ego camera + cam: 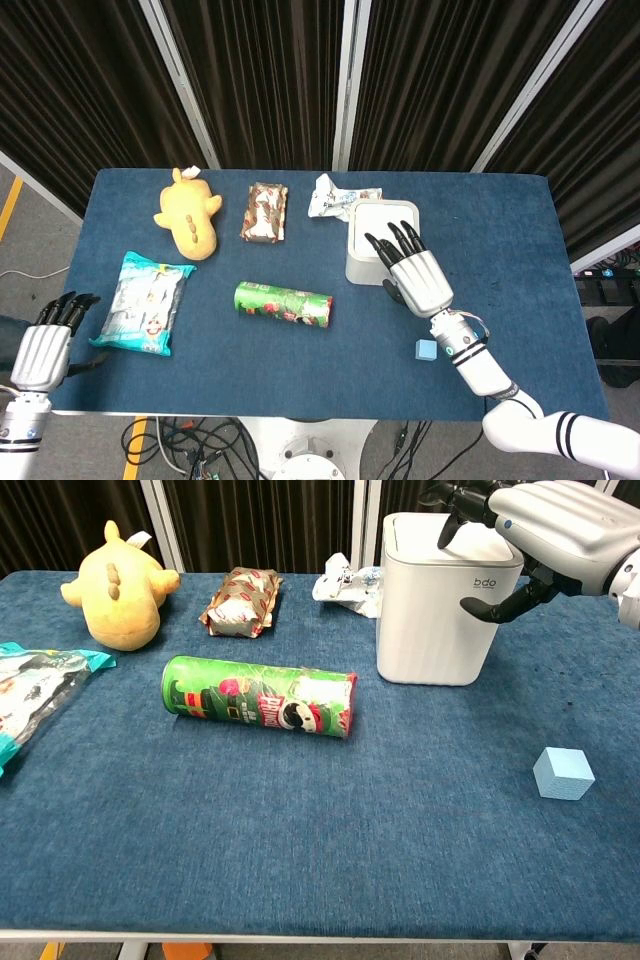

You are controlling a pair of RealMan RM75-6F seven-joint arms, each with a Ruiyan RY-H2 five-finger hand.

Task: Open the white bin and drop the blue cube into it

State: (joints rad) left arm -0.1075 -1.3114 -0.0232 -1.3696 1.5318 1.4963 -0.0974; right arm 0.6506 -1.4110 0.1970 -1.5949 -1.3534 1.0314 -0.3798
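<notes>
The white bin stands upright at the middle right of the blue table, lid down. My right hand hovers flat over the bin's lid with fingers spread and the thumb beside the front right corner; contact with the lid cannot be told. It holds nothing. The small light-blue cube lies on the cloth in front of the bin, toward the near right. My left hand hangs off the table's near left corner, fingers straight, holding nothing.
A green snack tube lies left of the bin. A yellow plush, a brown packet and a crumpled white wrapper sit along the back. A teal bag rests at the left edge.
</notes>
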